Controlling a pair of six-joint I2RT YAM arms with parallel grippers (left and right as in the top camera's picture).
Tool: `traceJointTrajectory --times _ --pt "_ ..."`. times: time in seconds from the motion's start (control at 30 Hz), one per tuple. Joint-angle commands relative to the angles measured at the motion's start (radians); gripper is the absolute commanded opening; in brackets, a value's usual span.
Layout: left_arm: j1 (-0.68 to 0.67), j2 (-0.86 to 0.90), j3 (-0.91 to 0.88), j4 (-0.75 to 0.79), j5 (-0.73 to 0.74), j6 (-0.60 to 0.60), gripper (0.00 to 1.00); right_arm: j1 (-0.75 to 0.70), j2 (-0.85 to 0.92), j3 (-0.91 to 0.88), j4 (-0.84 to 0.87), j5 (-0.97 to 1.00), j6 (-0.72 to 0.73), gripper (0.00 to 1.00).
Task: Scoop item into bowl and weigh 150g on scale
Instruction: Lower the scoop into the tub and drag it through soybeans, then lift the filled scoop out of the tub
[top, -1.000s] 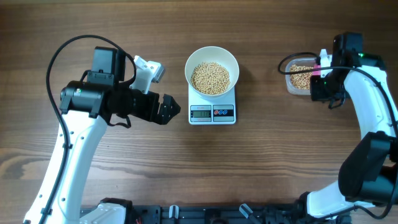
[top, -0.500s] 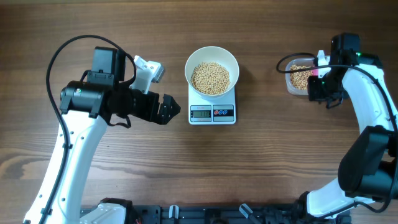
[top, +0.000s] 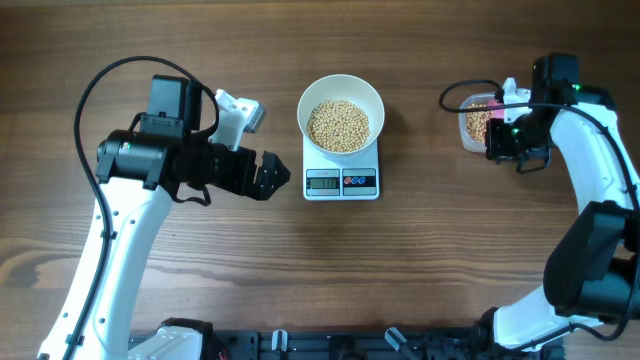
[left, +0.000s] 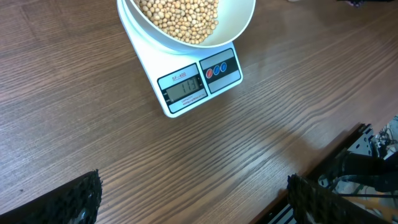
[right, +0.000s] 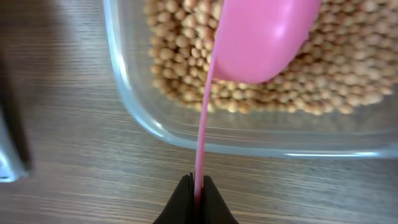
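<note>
Bowl (top: 341, 86) on scale (top: 341, 183), part full w/ beans (top: 338, 125). Clear tub (right: 142, 123): more beans, pink scoop (right: 264, 37) over them. R hand (right: 195, 186) pinches scoop handle; L hand (top: 268, 176) spread, empty, near scale.

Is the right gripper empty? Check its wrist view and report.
No, the right gripper is shut on the handle of the pink scoop over the clear tub of beans.

White round bowl (top: 372, 92) is set upright on sq. white scale (top: 341, 183), mid-table; approx. half filled w/ tan beans (top: 338, 125).
</note>
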Motion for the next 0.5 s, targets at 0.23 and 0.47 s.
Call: traceJointTrajectory --times 0.23,0.47 --pt "-0.005 -0.017 0.005 0.000 0.019 0.020 1.00 -0.099 0.025 -0.005 -0.002 -0.321 0.003 0.04" --pt "-0.005 -0.017 0.005 0.000 0.019 0.020 1.00 -0.127 0.026 -0.005 -0.017 -0.380 0.007 0.04"
